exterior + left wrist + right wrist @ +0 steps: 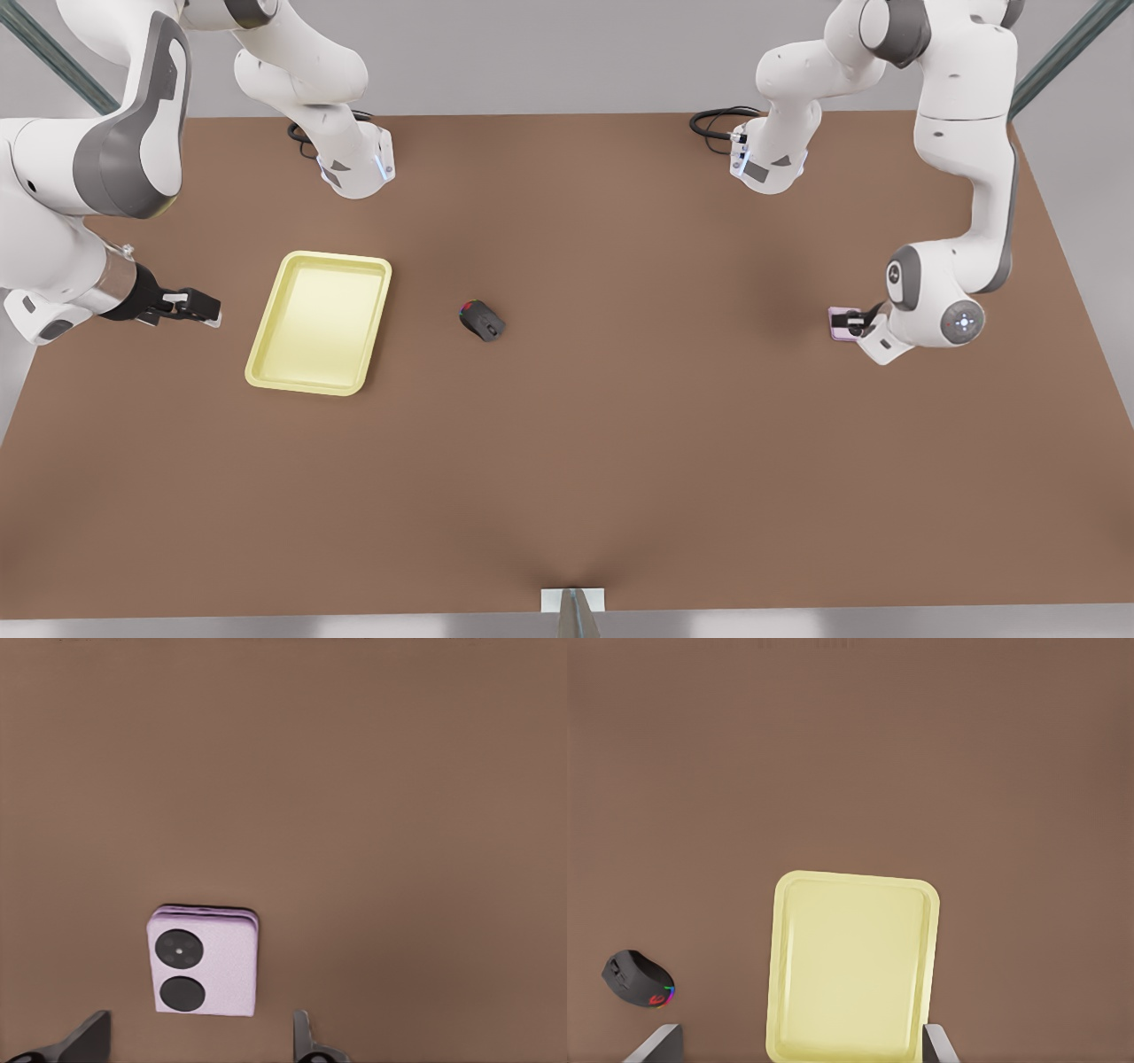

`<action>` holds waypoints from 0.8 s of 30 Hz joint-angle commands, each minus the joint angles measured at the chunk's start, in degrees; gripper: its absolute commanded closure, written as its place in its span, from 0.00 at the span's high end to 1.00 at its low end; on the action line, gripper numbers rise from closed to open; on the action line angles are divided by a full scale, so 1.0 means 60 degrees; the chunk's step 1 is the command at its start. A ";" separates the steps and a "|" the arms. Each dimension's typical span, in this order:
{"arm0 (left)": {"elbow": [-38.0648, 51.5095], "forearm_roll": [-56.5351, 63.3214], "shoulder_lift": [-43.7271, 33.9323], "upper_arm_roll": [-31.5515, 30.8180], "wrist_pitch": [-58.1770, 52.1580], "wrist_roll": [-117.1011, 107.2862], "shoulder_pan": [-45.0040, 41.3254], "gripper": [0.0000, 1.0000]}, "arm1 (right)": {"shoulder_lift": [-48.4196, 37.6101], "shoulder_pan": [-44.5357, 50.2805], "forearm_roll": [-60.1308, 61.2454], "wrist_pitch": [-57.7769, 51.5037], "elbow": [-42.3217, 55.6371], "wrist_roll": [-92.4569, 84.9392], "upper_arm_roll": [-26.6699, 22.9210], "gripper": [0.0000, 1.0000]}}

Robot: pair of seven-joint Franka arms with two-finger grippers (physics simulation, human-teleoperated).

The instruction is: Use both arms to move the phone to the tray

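Observation:
The pale lilac phone [840, 321] lies flat on the brown table at the front view's right, its two dark lenses facing up [221, 966]. My left gripper [856, 324] hovers over it, open, its fingertips [93, 1036] straddling the phone's near edge without touching. At the front view's left lies the pale yellow tray [319, 323], with nothing in it [850, 966]. My right gripper [205, 308] is open and waits high above the table by the tray's long side, apart from the rim, its fingertips [932, 1041] spread narrower than the tray.
A dark grey computer mouse [483, 321] with red accents sits mid-table between tray and phone, also in the right wrist view [638, 979]. Black cables [718, 121] loop by the arm bases at the back. Bare brown table lies between mouse and phone.

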 commanded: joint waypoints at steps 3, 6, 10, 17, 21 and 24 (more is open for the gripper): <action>-0.0124 0.0158 0.0196 0.0000 0.1207 0.2059 0.0124 1.00 | -0.0011 0.0000 0.0005 0.0005 0.0004 0.0022 0.0011 1.00; -0.0109 0.0158 0.0532 0.0000 0.1310 0.2059 0.0286 1.00 | -0.0011 0.0000 0.0005 0.0006 0.0004 0.0022 -0.0003 1.00; -0.0138 0.0158 0.0679 0.0000 0.1383 0.1722 0.0345 1.00 | -0.0011 0.0000 0.0005 0.0005 0.0004 0.0022 -0.0003 1.00; -0.0768 0.0144 0.0679 0.0116 0.1984 0.1502 0.0345 1.00 | -0.0011 0.0000 0.0005 -0.0009 0.0004 0.0022 -0.0003 1.00; -0.0768 0.0158 0.0723 0.0190 0.1969 0.0535 0.0345 1.00 | -0.0011 0.0000 0.0005 0.0005 0.0004 0.0022 -0.0003 1.00; -0.0768 0.0158 0.0826 0.0176 0.1969 0.0535 0.0345 1.00 | -0.0011 0.0000 0.0005 0.0006 0.0004 0.0022 -0.0003 1.00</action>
